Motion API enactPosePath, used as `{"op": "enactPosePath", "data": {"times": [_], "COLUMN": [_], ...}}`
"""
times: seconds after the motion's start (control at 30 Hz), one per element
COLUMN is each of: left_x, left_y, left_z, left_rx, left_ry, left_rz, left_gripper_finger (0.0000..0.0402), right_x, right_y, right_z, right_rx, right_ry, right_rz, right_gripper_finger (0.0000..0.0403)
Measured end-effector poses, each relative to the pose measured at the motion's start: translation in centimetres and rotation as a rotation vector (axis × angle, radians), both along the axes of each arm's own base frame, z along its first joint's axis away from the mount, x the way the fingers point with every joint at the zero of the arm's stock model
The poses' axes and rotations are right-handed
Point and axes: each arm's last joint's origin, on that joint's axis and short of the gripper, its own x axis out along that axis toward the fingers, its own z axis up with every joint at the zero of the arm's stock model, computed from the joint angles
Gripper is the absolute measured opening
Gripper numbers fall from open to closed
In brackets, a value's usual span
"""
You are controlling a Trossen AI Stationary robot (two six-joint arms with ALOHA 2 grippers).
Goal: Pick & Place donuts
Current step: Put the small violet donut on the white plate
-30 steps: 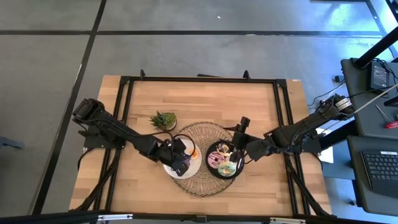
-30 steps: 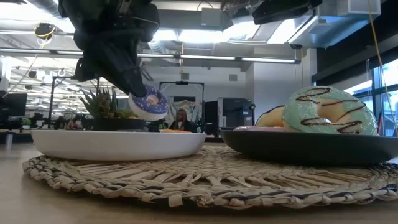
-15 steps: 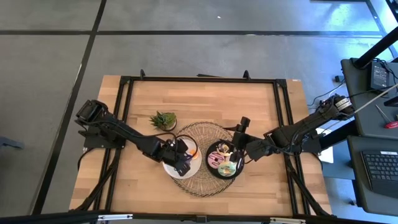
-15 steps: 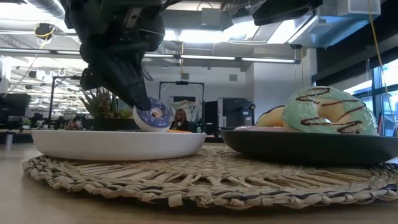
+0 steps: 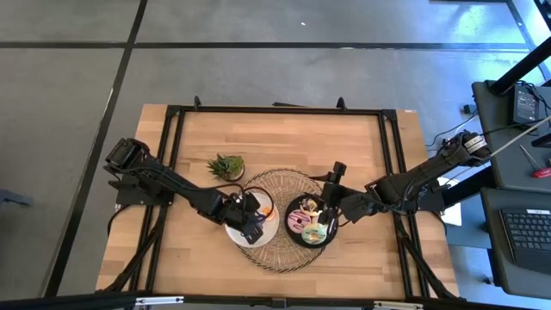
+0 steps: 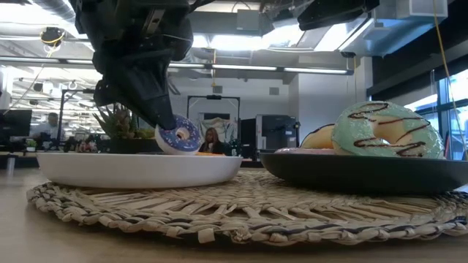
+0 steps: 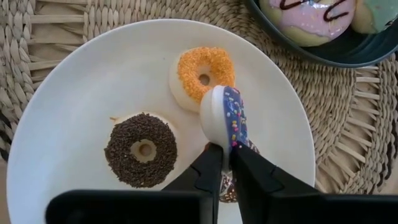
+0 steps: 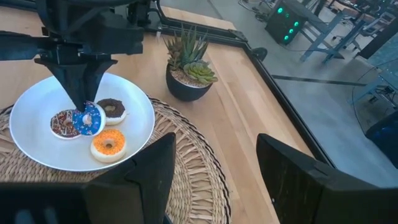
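Left gripper (image 7: pixel 225 163) is pinching a purple sprinkled donut (image 7: pixel 225 118) on edge over the white plate (image 7: pixel 74 93).

Its fingers are clamping the donut's upper rim. Just beyond the held ring an orange donut (image 7: pixel 200 74) is lying flat, touching it; beside the fingers a chocolate-sprinkled donut (image 7: pixel 140 149) is resting, with another brown one partly hidden beneath them. Farther out, the right gripper (image 5: pixel 330 209) is hovering with fingers spread by the black plate (image 6: pixel 351 175) holding a green donut (image 6: pixel 387 130) and a pink donut (image 7: pixel 308 17), all on the woven mat (image 6: pixel 241 208).
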Motion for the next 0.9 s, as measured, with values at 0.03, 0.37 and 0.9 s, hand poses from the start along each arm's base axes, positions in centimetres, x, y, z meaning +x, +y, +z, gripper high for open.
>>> {"op": "enactPosePath", "data": {"times": [0.03,0.37,0.9], "left_x": [0.0,0.0,-0.13], "left_y": [0.0,0.0,0.06], "left_z": [0.0,0.0,0.07], "left_rx": [0.0,0.001,0.002], "left_ry": [0.0,0.0,0.007], "left_rz": [0.0,0.0,0.007], "left_gripper_finger": [0.0035,0.0038,0.0107], "right_x": [0.0,0.0,0.01], "right_y": [0.0,0.0,0.0], "right_z": [0.0,0.0,0.01], "right_rx": [0.0,0.0,0.001], "right_ry": [0.0,0.0,-0.001], "right_rz": [0.0,0.0,0.001], "right_gripper_finger": [0.0225,0.0225,0.0225]}}
